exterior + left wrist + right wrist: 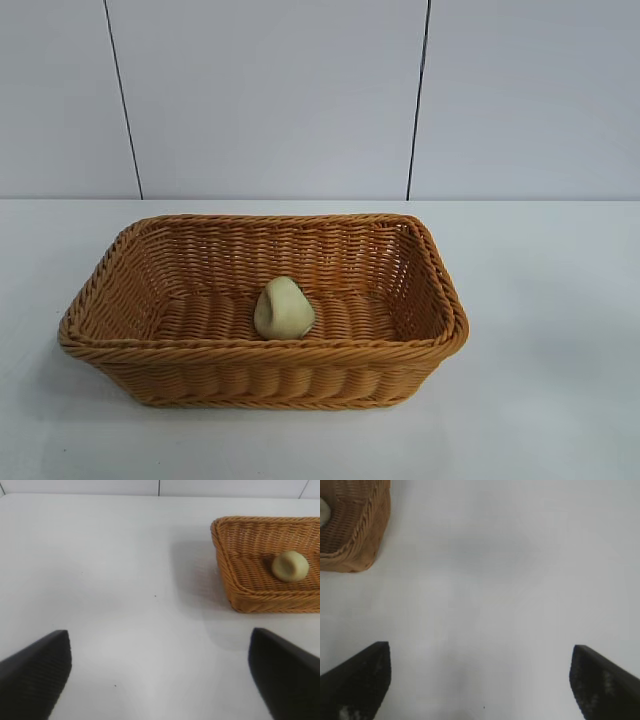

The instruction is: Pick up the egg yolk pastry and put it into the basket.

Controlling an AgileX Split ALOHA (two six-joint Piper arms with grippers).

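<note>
the egg yolk pastry (284, 308) lies in the basket (110, 265) mid-table; left gripper (160, 680) and right gripper (480, 680) hover spread wide and empty, so best just keep clear.

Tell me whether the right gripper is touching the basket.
Apart. The right wrist view shows the open right gripper over bare table, with white surface between it and the basket corner.

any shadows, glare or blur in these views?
Exterior: even light, soft shadow on the table under the basket, pastry sharp. Left wrist: basket shadow on the table, claw fingers soft-edged. Right wrist: table hazy, faint broad shadow. No glare.
</note>
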